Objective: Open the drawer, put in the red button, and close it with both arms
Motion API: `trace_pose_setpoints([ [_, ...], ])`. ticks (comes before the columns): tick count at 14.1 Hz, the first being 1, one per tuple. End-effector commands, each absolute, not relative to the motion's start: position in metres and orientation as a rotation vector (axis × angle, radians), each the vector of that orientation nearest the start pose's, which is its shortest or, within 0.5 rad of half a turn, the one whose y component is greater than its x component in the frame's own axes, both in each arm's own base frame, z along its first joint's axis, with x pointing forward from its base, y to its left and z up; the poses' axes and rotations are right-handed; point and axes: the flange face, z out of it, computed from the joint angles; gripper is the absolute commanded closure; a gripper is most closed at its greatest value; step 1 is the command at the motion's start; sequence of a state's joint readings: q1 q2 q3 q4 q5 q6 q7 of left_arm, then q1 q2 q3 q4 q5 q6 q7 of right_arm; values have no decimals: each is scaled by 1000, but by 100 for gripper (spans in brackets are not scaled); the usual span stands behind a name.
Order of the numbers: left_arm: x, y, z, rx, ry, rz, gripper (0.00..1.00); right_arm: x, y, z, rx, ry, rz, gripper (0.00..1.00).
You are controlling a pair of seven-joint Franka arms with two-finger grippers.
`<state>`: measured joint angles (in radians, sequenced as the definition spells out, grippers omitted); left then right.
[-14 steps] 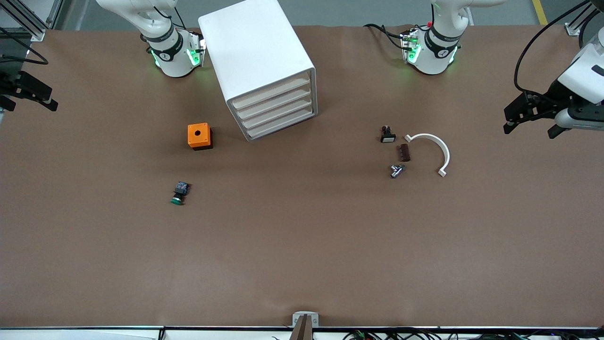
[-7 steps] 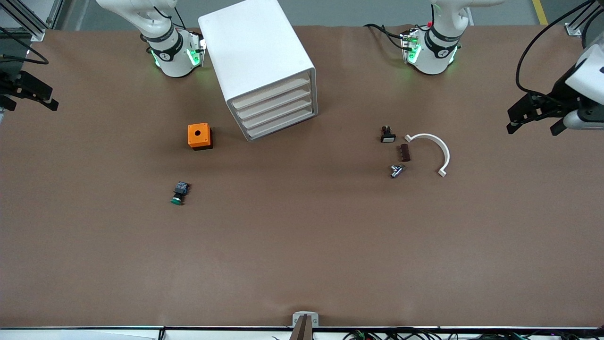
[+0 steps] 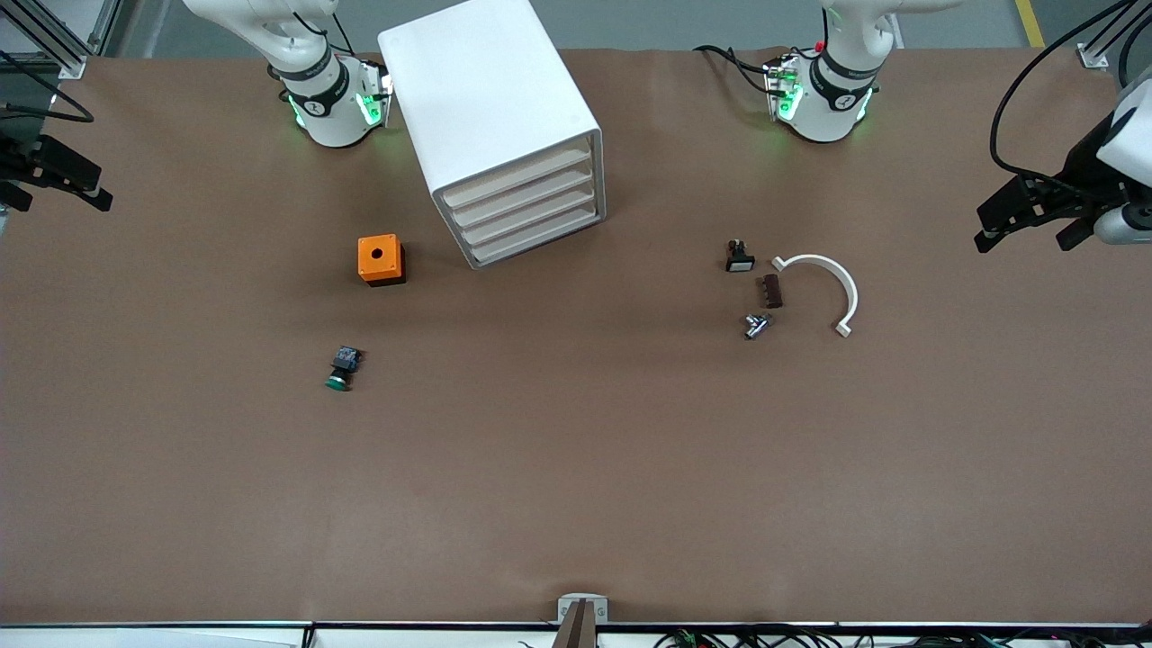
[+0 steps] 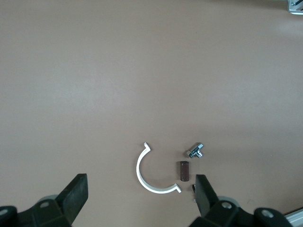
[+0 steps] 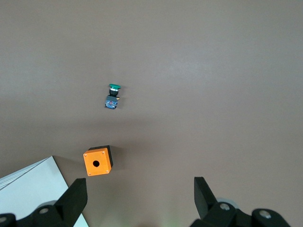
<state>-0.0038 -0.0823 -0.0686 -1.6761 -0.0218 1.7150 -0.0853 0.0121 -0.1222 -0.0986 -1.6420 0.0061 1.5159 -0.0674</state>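
The red button is not in view. The white drawer cabinet (image 3: 490, 108) stands between the arm bases, and all of its drawers (image 3: 526, 209) are shut. A corner of the cabinet shows in the right wrist view (image 5: 33, 189). My left gripper (image 3: 1026, 236) is open and empty in the air over the table's edge at the left arm's end; in the left wrist view (image 4: 140, 183) its jaws stand wide apart. My right gripper (image 3: 54, 191) is open and empty over the table's edge at the right arm's end, as the right wrist view (image 5: 139, 185) also shows.
A green-capped button (image 3: 340, 370) (image 5: 112, 96) lies nearer the front camera than an orange box (image 3: 381, 259) (image 5: 97, 161). Toward the left arm's end lie a white curved clamp (image 3: 826, 286) (image 4: 149, 176), a brown block (image 3: 771, 291) (image 4: 184, 170), a metal fitting (image 3: 756, 325) (image 4: 195, 150) and a small black part (image 3: 739, 256).
My left gripper has drawn back toward the left arm's end of the table and risen a little. My right gripper has barely moved. Nothing on the table has moved.
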Motion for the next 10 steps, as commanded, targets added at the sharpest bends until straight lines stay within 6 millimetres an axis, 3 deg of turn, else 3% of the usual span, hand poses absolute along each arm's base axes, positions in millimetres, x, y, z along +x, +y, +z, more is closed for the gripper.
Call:
trace_pose_setpoints([
  [1, 544, -48, 630, -3163, -22, -157, 0, 503, -48, 655, -3110, 21, -1, 0],
  [10, 542, -60, 632, -3149, 19, -165, 0, 503, -49, 655, -3110, 21, -1, 0],
])
